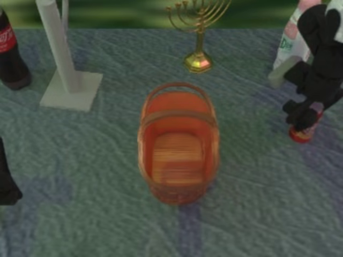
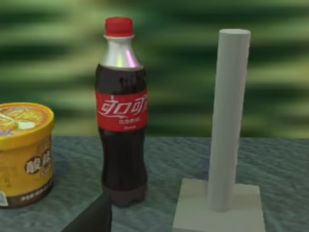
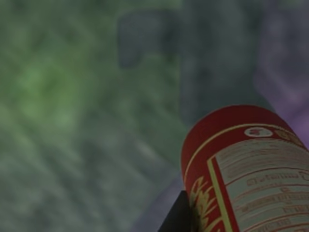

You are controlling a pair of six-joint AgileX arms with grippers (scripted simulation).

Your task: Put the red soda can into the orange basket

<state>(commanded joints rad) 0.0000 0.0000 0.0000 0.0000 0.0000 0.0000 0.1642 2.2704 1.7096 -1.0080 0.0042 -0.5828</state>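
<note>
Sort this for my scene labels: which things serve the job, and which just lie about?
Job: small red cylindrical soda can under the right gripper; oval orange woven basket.
Lying about: dark cola bottle, white post stand, gold candelabra, yellow tub, white carton.

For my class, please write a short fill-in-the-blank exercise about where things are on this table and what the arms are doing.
1. The right gripper is down on the red soda ____.
2. The orange basket holds ____ so far.
3. The gold candle holder stands ____ the basket, toward the table's far edge.
4. The cola bottle stands at the table's ____ side, near the parked left gripper.

Missing words: can; nothing; behind; left
</note>
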